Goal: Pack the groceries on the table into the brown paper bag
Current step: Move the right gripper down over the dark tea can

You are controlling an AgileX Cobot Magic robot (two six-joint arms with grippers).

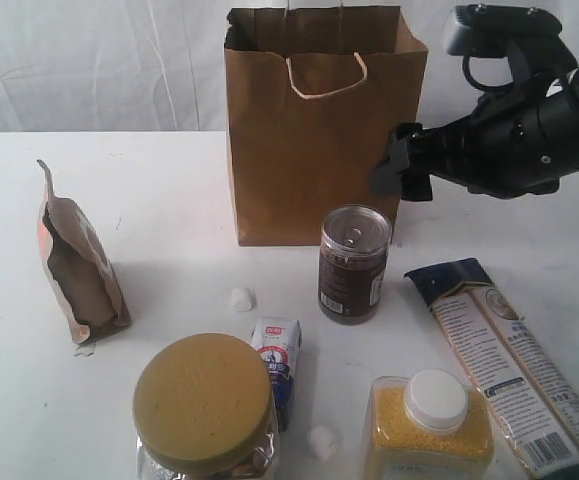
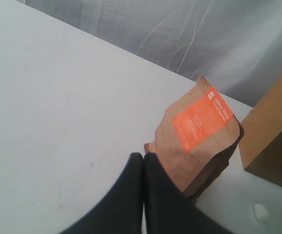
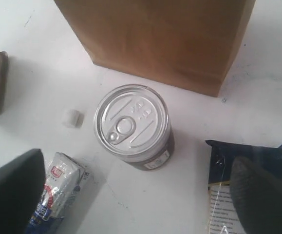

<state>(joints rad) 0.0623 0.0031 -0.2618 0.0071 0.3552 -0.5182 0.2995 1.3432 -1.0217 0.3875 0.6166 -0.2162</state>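
The right gripper (image 3: 138, 161) hangs released, its jaws spread wide, above the dark pull-tab can (image 3: 131, 122). The can stands upright on the white table (image 1: 149, 200), its long axis vertical, with a silver lid, a ring tab and a dark brown label bearing a barcode; the print is too small to read. Just behind the can the brown paper bag (image 1: 309, 150) stands upright with its mouth open and its pale front cord handle hanging down. A long noodle pack (image 1: 509, 360) lies flat beside the can, running from it toward the near right edge in the exterior view, with a dark end and fine unreadable text. A small blue-white carton (image 1: 277, 365) lies on its side near a white marshmallow (image 1: 242, 298); its red logo cannot be read. The left gripper (image 2: 143, 163) is clenched on nothing, well away from the upright brown pouch (image 2: 199, 141), which has an orange label.
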